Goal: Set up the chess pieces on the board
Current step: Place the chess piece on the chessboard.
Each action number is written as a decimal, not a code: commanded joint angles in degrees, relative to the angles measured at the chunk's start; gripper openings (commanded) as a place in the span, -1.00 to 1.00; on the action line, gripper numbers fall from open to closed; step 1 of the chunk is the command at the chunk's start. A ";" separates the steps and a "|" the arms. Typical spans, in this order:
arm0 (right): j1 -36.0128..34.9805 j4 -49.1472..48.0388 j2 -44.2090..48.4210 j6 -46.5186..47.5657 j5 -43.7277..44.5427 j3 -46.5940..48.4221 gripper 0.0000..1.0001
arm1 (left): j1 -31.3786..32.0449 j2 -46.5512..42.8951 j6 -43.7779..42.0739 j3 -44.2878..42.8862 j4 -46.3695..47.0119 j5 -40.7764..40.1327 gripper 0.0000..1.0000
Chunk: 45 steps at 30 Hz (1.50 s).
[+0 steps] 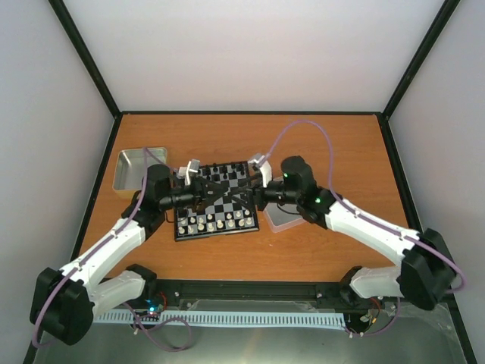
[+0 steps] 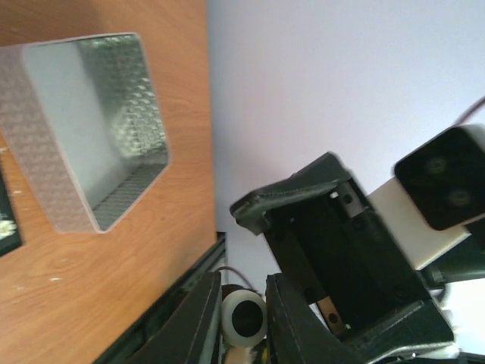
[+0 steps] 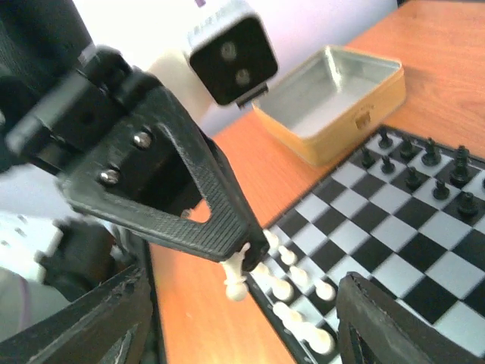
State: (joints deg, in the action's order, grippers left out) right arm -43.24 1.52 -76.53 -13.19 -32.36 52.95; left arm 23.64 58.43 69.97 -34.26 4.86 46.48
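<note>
The board (image 1: 216,203) lies in front of both arms, with a row of white chess pieces (image 3: 297,282) along its near edge and black ones (image 3: 424,159) along the far side. Both grippers meet above it. My left gripper (image 1: 224,189) is shut on one cream-white chess piece (image 3: 236,277), pinched at its fingertips. In the left wrist view that piece's round base (image 2: 244,318) shows between the fingers (image 2: 195,322). My right gripper (image 3: 244,292) stands wide open around the left fingertips and touches nothing.
An empty silver metal tray (image 1: 138,171) stands left of the board on the wooden table (image 1: 318,152). A pale flat container (image 1: 284,220) lies partly under the right arm. Black frame posts and white walls enclose the table.
</note>
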 commanded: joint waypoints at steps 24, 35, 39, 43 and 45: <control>-2.37 -58.04 -2.73 -57.14 2.23 -13.68 0.00 | 0.27 -4.72 25.00 -3.88 15.51 -6.36 -0.72; -2.45 -52.97 -3.79 -54.35 2.40 -12.50 -0.05 | 0.28 -5.05 25.94 -3.30 16.80 -6.13 -0.72; -2.55 -56.53 -3.80 -54.73 1.78 -12.73 -0.21 | 0.27 -4.56 26.03 -3.22 17.01 -5.81 -0.73; -2.55 -57.12 -4.12 -55.16 1.82 -12.43 -0.33 | 0.27 -4.19 25.94 -3.41 17.02 -5.62 -0.73; -2.55 -58.18 -4.69 -55.71 1.73 -12.36 -0.40 | 0.27 -4.13 25.87 -3.40 16.97 -5.50 -0.72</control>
State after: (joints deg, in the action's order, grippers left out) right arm -45.17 -52.69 -80.38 -68.62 -30.46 39.94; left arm 23.64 54.15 94.35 -36.10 19.42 40.34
